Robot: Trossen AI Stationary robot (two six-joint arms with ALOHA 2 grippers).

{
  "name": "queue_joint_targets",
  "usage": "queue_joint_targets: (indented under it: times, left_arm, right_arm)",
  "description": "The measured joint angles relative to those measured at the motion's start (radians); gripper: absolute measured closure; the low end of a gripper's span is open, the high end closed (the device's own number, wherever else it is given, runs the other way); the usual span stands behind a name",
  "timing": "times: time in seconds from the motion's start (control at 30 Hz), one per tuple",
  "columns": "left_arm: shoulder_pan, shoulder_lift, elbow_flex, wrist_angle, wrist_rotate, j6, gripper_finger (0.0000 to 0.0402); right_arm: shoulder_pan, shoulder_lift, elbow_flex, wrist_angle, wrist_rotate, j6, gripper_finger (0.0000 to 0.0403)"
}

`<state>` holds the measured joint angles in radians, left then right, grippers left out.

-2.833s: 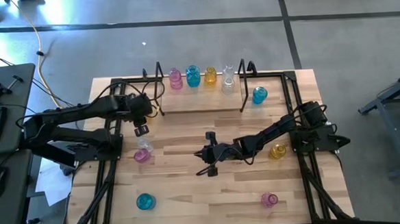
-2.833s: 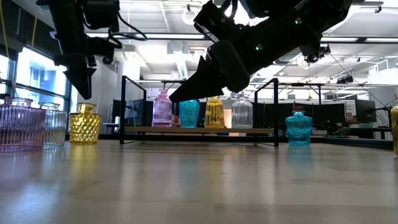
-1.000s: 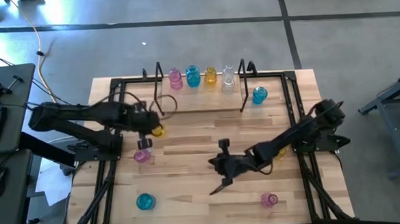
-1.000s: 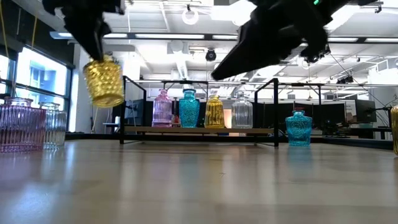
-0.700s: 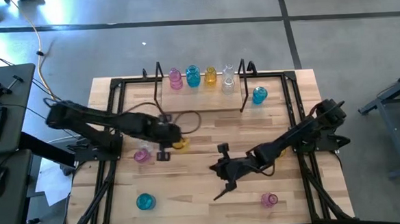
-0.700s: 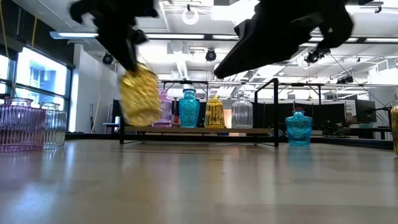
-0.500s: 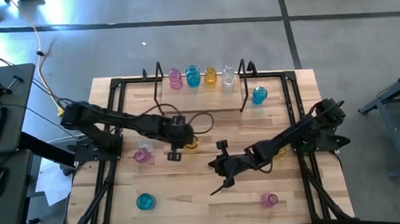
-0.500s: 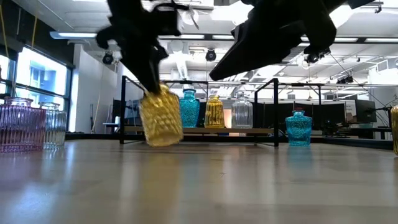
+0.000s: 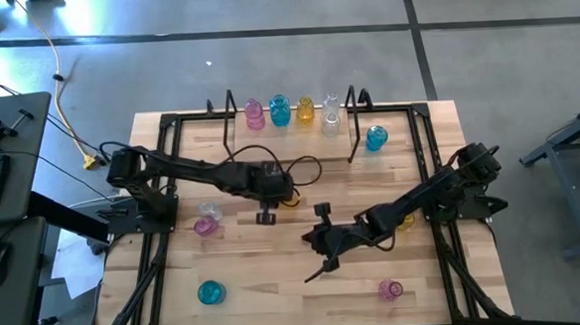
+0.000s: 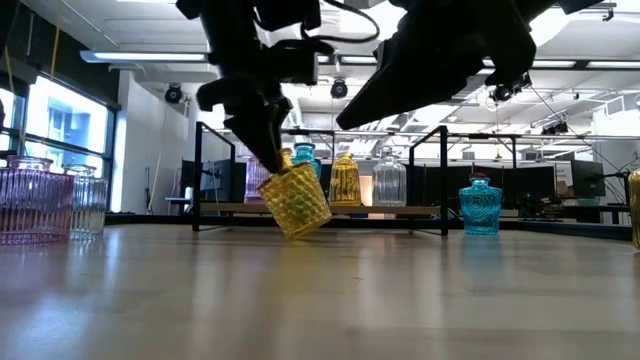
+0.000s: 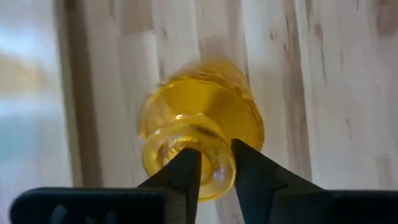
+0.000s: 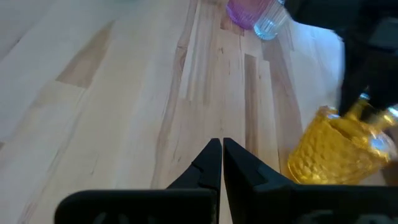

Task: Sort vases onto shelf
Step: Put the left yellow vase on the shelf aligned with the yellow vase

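High view: four small glass vases (image 9: pixel 291 110) stand on the black metal shelf (image 9: pixel 230 126) by the table's far edge; several others wait on the table.

Low view: left gripper (image 10: pixel 270 150) pinches a tilted bumpy yellow glass vase (image 10: pixel 297 200) by its neck.

Right wrist view: right gripper (image 12: pixel 221 163) is closed, empty.

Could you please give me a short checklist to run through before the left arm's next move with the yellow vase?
1. Hold on the yellow vase: ok. The left gripper has its fingers at the vase's neck.
2. Vase attitude: not ok. It hangs tilted in the low view, base swung to one side.
3. Vase set down or not: cannot tell; its lower edge sits near the table.
4. Right gripper: ok. It is shut, empty, and apart from the vase.
5. Shelf: ok. Four vases stand on it in a row, with free space beside the pink one.
6. Grip firmness: cannot tell.
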<state>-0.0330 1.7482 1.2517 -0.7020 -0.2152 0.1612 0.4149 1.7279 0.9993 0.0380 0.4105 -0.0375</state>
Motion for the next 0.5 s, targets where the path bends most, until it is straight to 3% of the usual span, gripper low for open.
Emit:
queue_joint_targets:
  times: [0.2,0.5]
  left_arm:
    - [0.000,-0.027,0.001,-0.001,-0.001,-0.002,0.0280]
    - [-0.016,-0.099,-0.030,0.037,-0.004,0.004,0.0286]
  right_arm:
    - [0.000,0.000,0.000,-0.011,0.006,0.012,0.0403]
    - [0.005,0.001,0.000,-0.046,0.057,0.036,0.0403]
